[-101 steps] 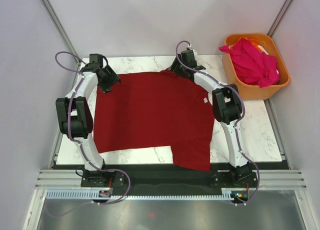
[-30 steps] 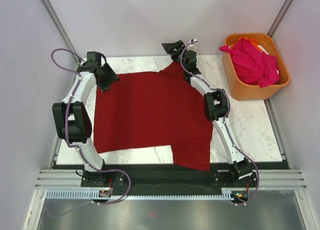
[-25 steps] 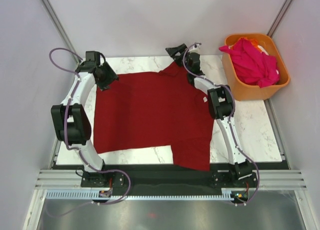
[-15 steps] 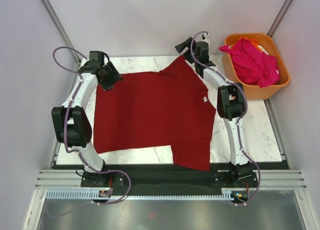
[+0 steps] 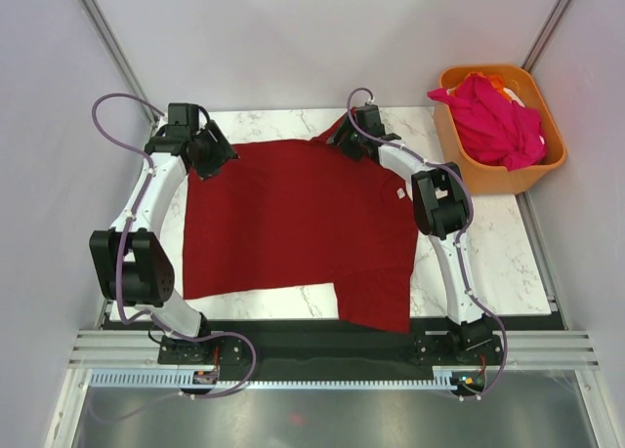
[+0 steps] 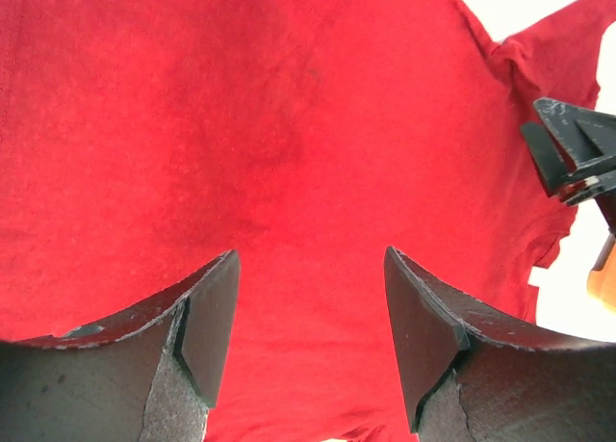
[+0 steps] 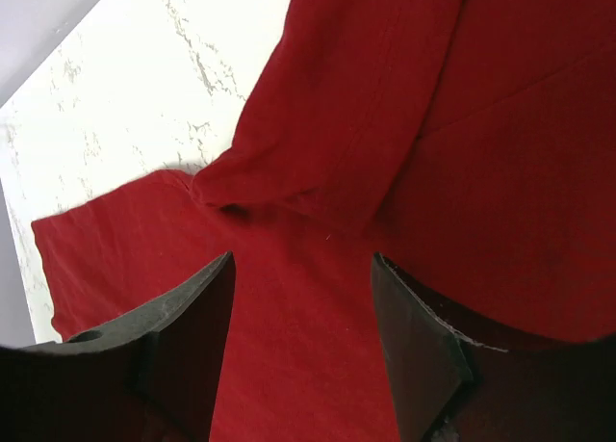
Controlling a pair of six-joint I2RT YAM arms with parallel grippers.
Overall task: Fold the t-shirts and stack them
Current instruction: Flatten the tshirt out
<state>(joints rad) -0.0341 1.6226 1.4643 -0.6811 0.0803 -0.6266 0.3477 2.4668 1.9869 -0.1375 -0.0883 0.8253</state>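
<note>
We look down on a white marbled desk [image 5: 493,253] with two arms rising from its near edge.

At the far left corner, the left claw [image 5: 217,161] sits over the far left corner of the red shirt [image 5: 293,224]. From its wrist camera we see its two dark fingers [image 6: 207,317] spread apart with red cloth filling the gap beneath them; nothing is pinched between them, and we cannot tell whether the tips touch the cloth.

The red shirt lies spread nearly flat across the middle of the desk, covering most of it. Its near right part hangs over the near edge of the desk. A small white label [image 5: 400,194] shows near its right edge.

Toward the far edge, right of centre, the right claw [image 5: 348,141] is over the shirt's far right part. Its wrist camera shows the fingers [image 7: 197,336] parted, with a rumpled sleeve [image 7: 346,105] folded over onto the shirt just ahead of them and bare marble beyond. The claw has hold of nothing that we can see.

At the far right corner an orange tub [image 5: 547,160] stands partly past the desk's right edge. The pink shirt [image 5: 498,121] lies crumpled inside it, heaped above the rim.
</note>
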